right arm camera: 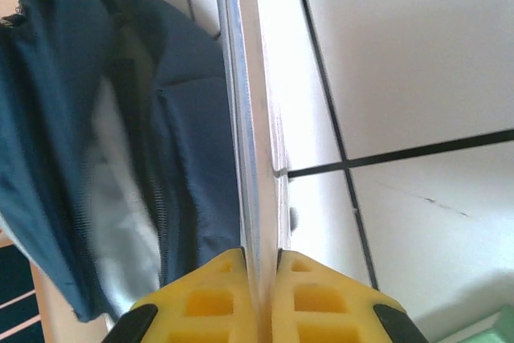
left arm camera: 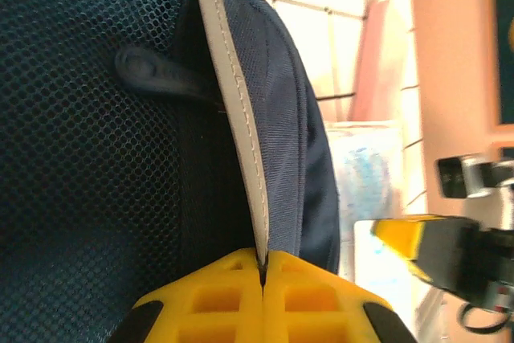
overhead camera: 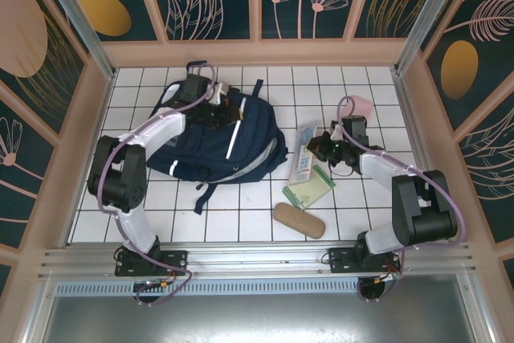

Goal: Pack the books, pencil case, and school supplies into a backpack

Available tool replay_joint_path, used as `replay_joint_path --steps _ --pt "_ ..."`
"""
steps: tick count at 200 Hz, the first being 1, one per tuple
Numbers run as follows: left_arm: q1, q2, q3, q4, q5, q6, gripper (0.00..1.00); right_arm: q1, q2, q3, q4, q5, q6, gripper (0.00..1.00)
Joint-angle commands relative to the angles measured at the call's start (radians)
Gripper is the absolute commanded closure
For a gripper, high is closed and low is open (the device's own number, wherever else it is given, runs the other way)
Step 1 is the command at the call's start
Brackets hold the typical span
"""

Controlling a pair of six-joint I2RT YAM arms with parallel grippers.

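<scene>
Left pincer (left arm camera: 263,267) clamped shut, right pincer (right arm camera: 261,261) likewise clamped shut

Flat item (right arm camera: 254,118) edge-on in right wrist view, printed face seen in top view

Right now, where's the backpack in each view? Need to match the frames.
Top external: backpack left of centre, left claw on it.
Left wrist: backpack across left and centre, left claw shut on its white-trimmed edge.
Right wrist: backpack along the left side.
Shared landmark: white tiled table.
</scene>
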Motion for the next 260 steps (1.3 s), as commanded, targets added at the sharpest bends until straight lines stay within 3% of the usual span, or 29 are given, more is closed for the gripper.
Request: replay_joint_path --steps 1,81,130,150,200,234,260 --pt "0.075 -0.128 0.002 0.094 0.121 -0.123 1.00 0.016 -0.041 0.048 -0.009 -0.016 0.013 1.00" --pt "0.137 -0.223 -0.045 0.194 0.211 -0.256 1.00 0.079 -0.016 0.147 0.126 -0.115 0.102 1.00" --pt "0.143 -0.219 -0.046 0.243 0.234 -0.307 1.00 0.193 0.184 0.321 0.221 -0.124 0.214 1.00" --pt "0.146 -0.223 -0.050 0.269 0.245 -0.330 1.00 0.228 0.284 0.347 0.394 -0.151 0.337 1.00" --pt "0.159 -0.244 -0.068 0.281 0.240 -0.335 1.00 0.333 0.570 0.513 0.556 -0.087 0.544 1.00" --pt "0.161 -0.241 -0.083 0.306 0.251 -0.358 1.00 0.399 0.712 0.652 0.537 0.024 0.565 1.00" --pt "0.161 -0.243 -0.076 0.305 0.251 -0.360 1.00 0.445 0.804 0.800 0.416 0.098 0.534 1.00"
